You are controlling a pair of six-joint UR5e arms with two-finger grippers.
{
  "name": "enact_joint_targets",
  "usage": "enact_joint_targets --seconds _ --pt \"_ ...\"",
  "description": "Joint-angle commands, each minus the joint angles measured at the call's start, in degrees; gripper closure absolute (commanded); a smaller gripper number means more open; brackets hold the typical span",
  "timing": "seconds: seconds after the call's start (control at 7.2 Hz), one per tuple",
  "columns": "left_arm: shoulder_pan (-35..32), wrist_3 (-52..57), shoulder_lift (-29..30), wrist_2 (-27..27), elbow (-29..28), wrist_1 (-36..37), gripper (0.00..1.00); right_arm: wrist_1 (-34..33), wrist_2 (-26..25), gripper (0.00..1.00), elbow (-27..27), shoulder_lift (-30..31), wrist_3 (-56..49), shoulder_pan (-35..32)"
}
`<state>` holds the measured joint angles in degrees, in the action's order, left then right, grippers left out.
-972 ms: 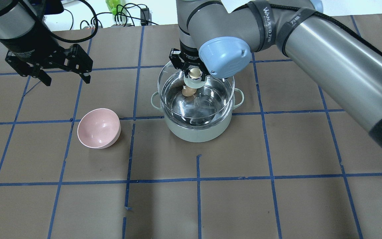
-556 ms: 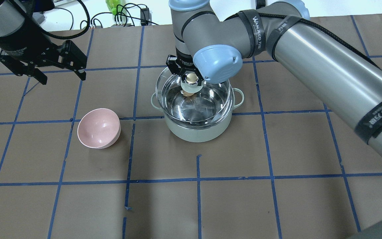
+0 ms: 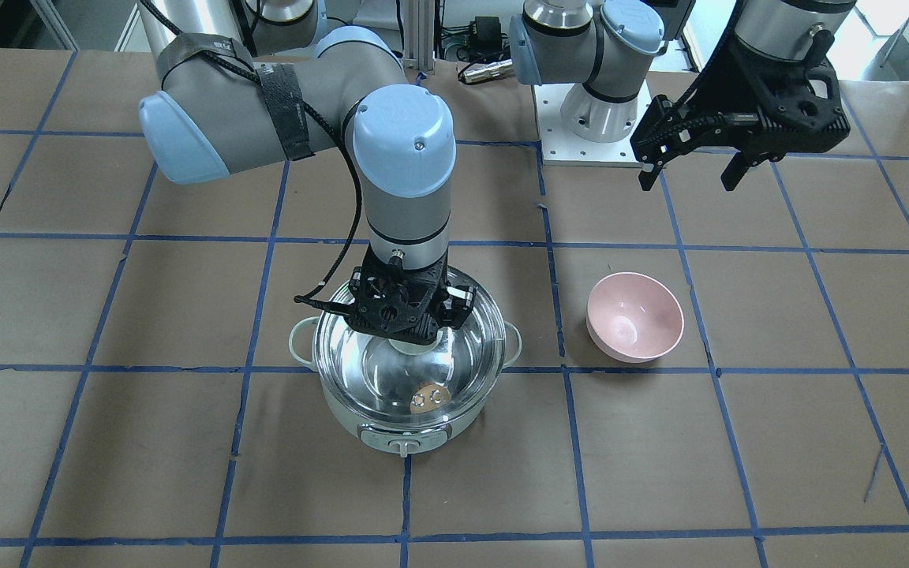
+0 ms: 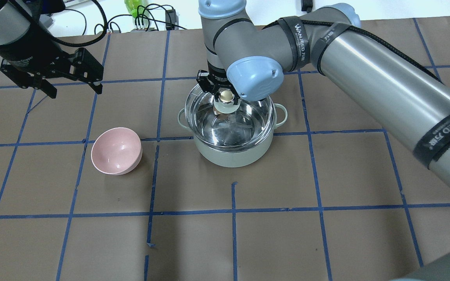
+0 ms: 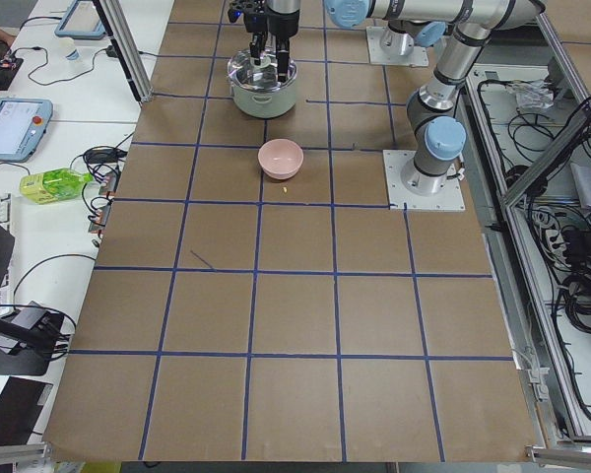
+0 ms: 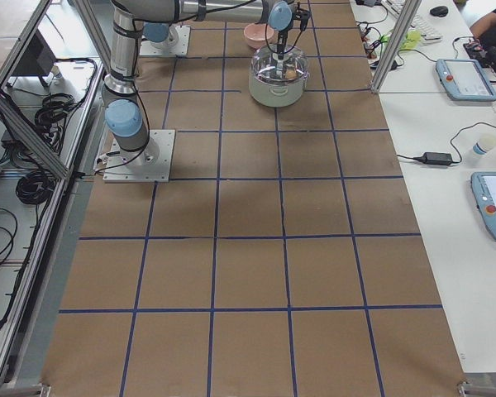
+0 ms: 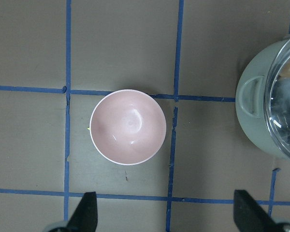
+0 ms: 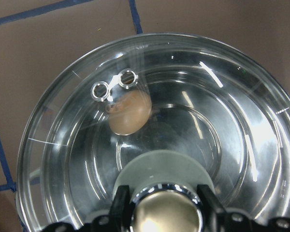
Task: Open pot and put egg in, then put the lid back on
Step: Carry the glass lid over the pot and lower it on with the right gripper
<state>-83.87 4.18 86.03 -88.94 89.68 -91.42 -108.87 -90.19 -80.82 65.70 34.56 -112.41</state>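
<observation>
While right claw (image 4: 227, 96) grips lid (image 8: 241, 125), egg (image 8: 130, 112) inside pot (image 4: 231, 157)

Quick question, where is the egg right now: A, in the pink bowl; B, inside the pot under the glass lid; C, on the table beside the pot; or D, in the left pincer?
B: the egg shows through the lid, lying on the steel floor of the pot, while the right pincer grips the lid's knob and the pink bowl holds nothing.

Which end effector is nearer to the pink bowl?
Left. The left end effector hangs open above the bowl; the right end effector grips the lid at the pot.
</observation>
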Motion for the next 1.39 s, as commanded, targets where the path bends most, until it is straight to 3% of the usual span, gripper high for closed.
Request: enact_joint_targets --seconds 0.0,1.25 --pt "-0.24 0.74 0.28 0.08 0.06 0.36 0.00 0.06 -0.07 0.84 -0.21 0.22 -1.24 0.00" --pt "-2.18 -1.11 0.90 -0.09 0.06 0.98 0.00 -0.29 -0.07 0.84 -2.06 0.65 -2.65 0.00"
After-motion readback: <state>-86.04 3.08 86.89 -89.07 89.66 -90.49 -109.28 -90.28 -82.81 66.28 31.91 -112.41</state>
